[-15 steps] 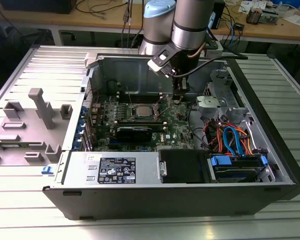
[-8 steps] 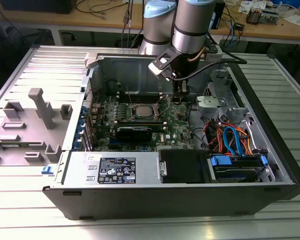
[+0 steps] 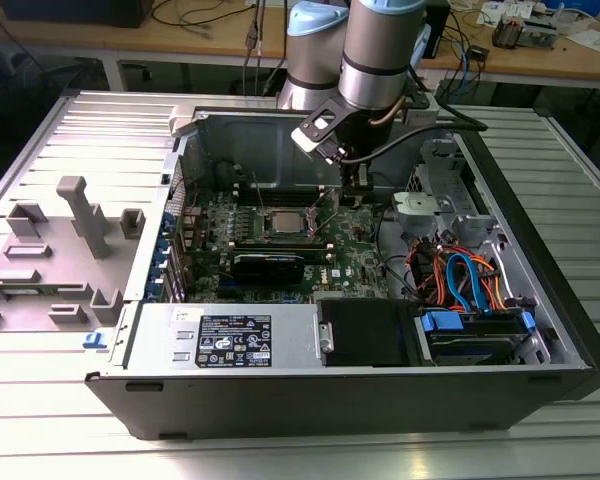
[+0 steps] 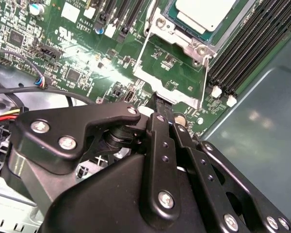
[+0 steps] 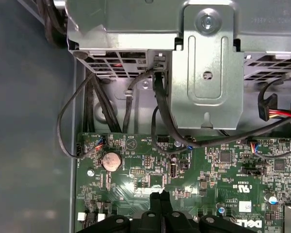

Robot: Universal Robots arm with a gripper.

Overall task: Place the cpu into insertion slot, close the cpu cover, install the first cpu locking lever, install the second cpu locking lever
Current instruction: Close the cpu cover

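The cpu [image 3: 285, 222] [image 4: 203, 12] lies flat in its socket on the green motherboard [image 3: 350, 262], silvery top up. The cpu cover [image 4: 178, 40], a silver frame, stands open, swung up off it. Thin wire locking levers [image 4: 139, 54] stand raised at the socket's sides. My gripper [image 3: 358, 195] [image 4: 158, 104] [image 5: 157, 198] hangs low over the board, off to the socket's side on the exterior view's right. Its two fingers are shut together and hold nothing.
A long black graphics card [image 3: 268, 265] lies in front of the socket. A metal drive cage [image 5: 203, 63] [image 3: 450, 205] and coloured cables [image 3: 460, 275] crowd the exterior view's right. The power supply [image 3: 230, 340] fills the case front. Grey fixtures [image 3: 80, 215] stand outside, at that view's left.
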